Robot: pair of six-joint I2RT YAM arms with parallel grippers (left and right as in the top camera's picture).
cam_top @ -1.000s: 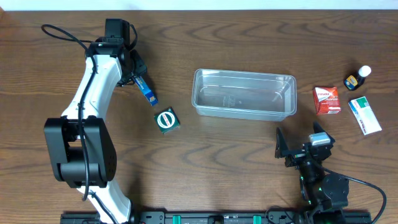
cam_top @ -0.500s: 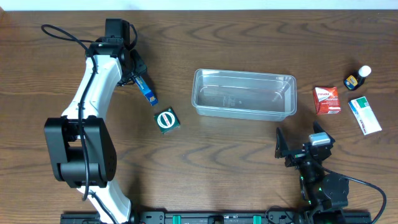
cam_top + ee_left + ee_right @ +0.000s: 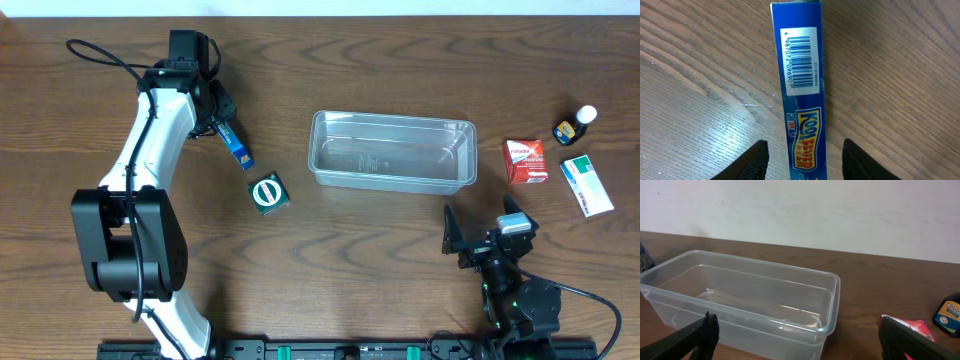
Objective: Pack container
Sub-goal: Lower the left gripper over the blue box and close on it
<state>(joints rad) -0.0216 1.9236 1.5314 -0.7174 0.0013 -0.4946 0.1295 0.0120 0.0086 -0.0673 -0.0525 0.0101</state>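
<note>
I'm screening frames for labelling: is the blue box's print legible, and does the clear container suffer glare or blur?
Left wrist: the blue box is sharp, barcode and lettering legible. Right wrist: the container is in focus, soft highlights on its rim. Overhead: even light, faint reflections inside it.

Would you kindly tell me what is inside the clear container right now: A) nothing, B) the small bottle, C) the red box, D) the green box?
A: the container shows only its bare floor, while the red box, green box and small bottle all sit outside it on the table.
</note>
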